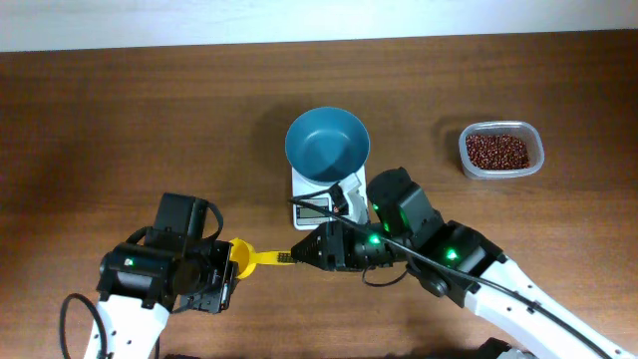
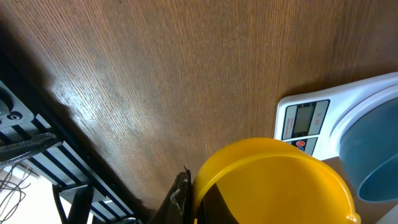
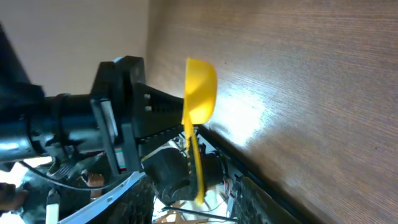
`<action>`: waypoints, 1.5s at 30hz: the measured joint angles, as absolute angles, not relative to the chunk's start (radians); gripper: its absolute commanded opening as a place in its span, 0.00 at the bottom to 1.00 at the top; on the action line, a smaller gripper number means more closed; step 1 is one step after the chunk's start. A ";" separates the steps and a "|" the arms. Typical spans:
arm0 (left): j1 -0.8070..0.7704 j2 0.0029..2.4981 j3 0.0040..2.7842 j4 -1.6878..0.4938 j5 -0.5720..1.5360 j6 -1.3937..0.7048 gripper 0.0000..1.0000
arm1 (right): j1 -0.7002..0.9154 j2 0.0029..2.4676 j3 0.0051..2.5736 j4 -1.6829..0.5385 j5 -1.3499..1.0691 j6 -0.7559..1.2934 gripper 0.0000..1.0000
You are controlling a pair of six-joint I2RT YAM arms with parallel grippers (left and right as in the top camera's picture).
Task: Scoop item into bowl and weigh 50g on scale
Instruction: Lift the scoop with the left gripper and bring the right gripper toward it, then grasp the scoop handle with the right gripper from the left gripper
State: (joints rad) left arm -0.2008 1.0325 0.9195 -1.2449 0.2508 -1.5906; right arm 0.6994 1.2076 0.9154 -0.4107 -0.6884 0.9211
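Note:
The teal bowl [image 1: 327,143] stands empty on the white scale [image 1: 317,207]. The beans [image 1: 496,151] lie in a clear tub at the right. My left gripper [image 1: 230,265] is shut on the rim of a yellow scoop [image 1: 245,257], held above the table left of the scale. The scoop's handle [image 1: 271,258] points right into my right gripper [image 1: 297,255]. In the right wrist view the handle [image 3: 194,165] passes between that gripper's [image 3: 196,186] fingers with a gap on each side, so it is open. The left wrist view shows the scoop's cup [image 2: 273,180], the scale [image 2: 305,121] and the bowl [image 2: 373,155].
The clear plastic tub [image 1: 539,148] sits near the table's right side, apart from both arms. The left arm's black body [image 3: 93,118] fills the left of the right wrist view. Bare brown table [image 1: 150,120] lies to the left and behind.

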 measured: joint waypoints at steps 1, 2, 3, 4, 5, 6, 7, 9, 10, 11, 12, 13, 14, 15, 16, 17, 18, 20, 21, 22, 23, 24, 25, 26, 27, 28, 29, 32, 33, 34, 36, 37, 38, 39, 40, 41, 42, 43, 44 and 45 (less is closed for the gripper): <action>-0.201 1.032 0.920 -1.245 0.252 -1.591 0.00 | 0.699 1.215 0.915 -0.410 -0.689 0.925 0.40; -0.201 1.032 0.920 -1.245 0.255 -1.591 0.00 | 0.700 1.222 0.915 -0.408 -0.690 0.927 0.39; -0.201 1.032 0.920 -1.244 0.256 -1.591 0.00 | 0.700 1.229 0.915 -0.401 -0.693 0.933 0.38; -0.201 1.032 0.920 -1.243 0.258 -1.591 0.00 | 0.700 1.233 0.915 -0.396 -0.695 0.935 0.37; -0.201 1.032 0.920 -1.240 0.259 -1.591 0.00 | 0.700 1.240 0.915 -0.386 -0.701 0.936 0.36; -0.201 1.032 0.920 -1.239 0.259 -1.591 0.00 | 0.700 1.242 0.915 -0.381 -0.704 0.940 0.35; -0.201 1.032 0.920 -1.238 0.259 -1.591 0.00 | 0.700 1.244 0.915 -0.379 -0.705 0.941 0.34; -0.201 1.032 0.920 -1.236 0.259 -1.591 0.00 | 0.700 1.246 0.915 -0.373 -0.708 0.948 0.33; -0.201 1.032 0.920 -1.232 0.260 -1.591 0.00 | 0.700 1.246 0.915 -0.367 -0.709 0.950 0.33; -0.201 1.032 0.920 -1.227 0.262 -1.591 0.00 | 0.700 1.246 0.915 -0.364 -0.712 0.951 0.33; -0.201 1.032 0.920 -1.222 0.263 -1.591 0.00 | 0.700 1.246 0.915 -0.364 -0.712 0.953 0.33; -0.203 1.032 0.920 -1.215 0.266 -1.591 0.00 | 0.700 1.246 0.915 -0.364 -0.713 0.955 0.32; -0.204 1.032 0.920 -1.207 0.271 -1.591 0.00 | 0.700 1.246 0.915 -0.364 -0.715 0.958 0.32; -0.205 1.032 0.920 -1.203 0.276 -1.591 0.00 | 0.700 1.246 0.915 -0.364 -0.716 0.961 0.31; -0.206 1.032 0.920 -1.201 0.279 -1.591 0.00 | 0.700 1.246 0.915 -0.364 -0.716 0.961 0.31; -0.206 1.032 0.920 -1.198 0.281 -1.591 0.00 | 0.700 1.246 0.915 -0.364 -0.716 0.962 0.31; -0.206 1.032 0.920 -1.196 0.282 -1.591 0.00 | 0.700 1.246 0.915 -0.363 -0.716 0.962 0.31; -0.206 1.032 0.920 -1.192 0.282 -1.591 0.00 | 0.700 1.246 0.915 -0.362 -0.716 0.965 0.30; -0.206 1.032 0.920 -1.190 0.285 -1.591 0.00 | 0.700 1.246 0.915 -0.362 -0.716 0.967 0.29; -0.206 1.032 0.920 -1.190 0.286 -1.591 0.00 | 0.700 1.246 0.915 -0.362 -0.716 0.970 0.29; -0.206 1.032 0.920 -1.189 0.289 -1.591 0.00 | 0.700 1.246 0.915 -0.361 -0.716 0.971 0.29; -0.206 1.032 0.920 -1.188 0.289 -1.591 0.00 | 0.700 1.246 0.915 -0.358 -0.716 0.972 0.29; -0.206 1.032 0.920 -1.188 0.290 -1.591 0.00 | 0.700 1.246 0.915 -0.355 -0.716 0.973 0.28; -0.206 1.032 0.920 -1.187 0.291 -1.591 0.00 | 0.700 1.246 0.915 -0.351 -0.716 0.973 0.28; -0.206 1.032 0.920 -1.187 0.294 -1.591 0.00 | 0.700 1.246 0.915 -0.345 -0.716 0.973 0.28; -0.206 1.032 0.920 -1.184 0.301 -1.591 0.00 | 0.700 1.246 0.915 -0.339 -0.716 0.973 0.28; -0.206 1.032 0.920 -1.182 0.305 -1.591 0.00 | 0.700 1.246 0.915 -0.336 -0.716 0.973 0.28; -0.206 1.032 0.920 -1.180 0.310 -1.591 0.00 | 0.700 1.246 0.915 -0.334 -0.716 0.973 0.28; -0.206 1.032 0.920 -1.180 0.312 -1.591 0.00 | 0.700 1.246 0.915 -0.332 -0.716 0.973 0.28; -0.206 1.032 0.920 -1.179 0.314 -1.591 0.00 | 0.700 1.246 0.915 -0.330 -0.716 0.973 0.27; -0.206 1.032 0.920 -1.176 0.317 -1.591 0.00 | 0.700 1.246 0.915 -0.328 -0.716 0.973 0.27; -0.206 1.032 0.920 -1.176 0.319 -1.591 0.00 | 0.700 1.246 0.915 -0.328 -0.716 0.974 0.27; -0.206 1.032 0.920 -1.176 0.319 -1.591 0.00 | 0.700 1.246 0.915 -0.328 -0.716 0.973 0.27; -0.206 1.032 0.920 -1.172 0.323 -1.591 0.00 | 0.700 1.246 0.915 -0.328 -0.716 0.973 0.27; -0.206 1.032 0.920 -1.165 0.327 -1.591 0.00 | 0.700 1.246 0.915 -0.328 -0.716 0.973 0.27; -0.206 1.032 0.920 -1.159 0.330 -1.591 0.00 | 0.700 1.246 0.915 -0.328 -0.716 0.973 0.27; -0.206 1.032 0.920 -1.155 0.335 -1.591 0.00 | 0.700 1.246 0.915 -0.328 -0.716 0.973 0.27; -0.206 1.032 0.920 -1.154 0.337 -1.591 0.00 | 0.700 1.246 0.915 -0.328 -0.716 0.973 0.27; -0.206 1.032 0.920 -1.154 0.338 -1.591 0.00 | 0.700 1.246 0.915 -0.327 -0.716 0.974 0.26; -0.206 1.032 0.920 -1.154 0.339 -1.591 0.00 | 0.700 1.246 0.915 -0.324 -0.715 0.974 0.26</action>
State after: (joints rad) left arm -0.2058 1.0325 0.9195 -1.1542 0.3393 -1.5909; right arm 0.7002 1.2457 0.9154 -0.3244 -0.7155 0.9737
